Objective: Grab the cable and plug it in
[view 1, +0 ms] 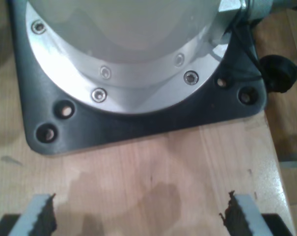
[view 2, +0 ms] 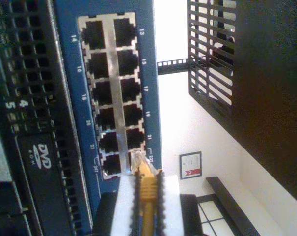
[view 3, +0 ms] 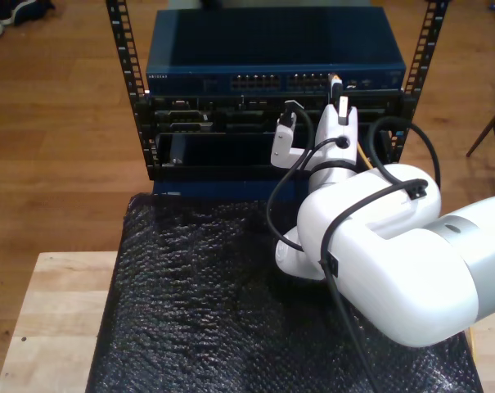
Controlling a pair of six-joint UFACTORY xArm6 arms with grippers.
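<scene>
My second gripper [view 2: 147,206] pinches the cable [view 2: 147,189] just behind its clear plug [view 2: 139,162], so the plug projects free toward the blue switch [view 2: 109,88] in the rack and sits at the last port pair, apparently not yet seated. My first gripper [view 1: 137,214], jaws spread and empty, hovers above the wooden table [view 1: 153,167] beside an arm base [view 1: 138,69], away from the insertion.
</scene>
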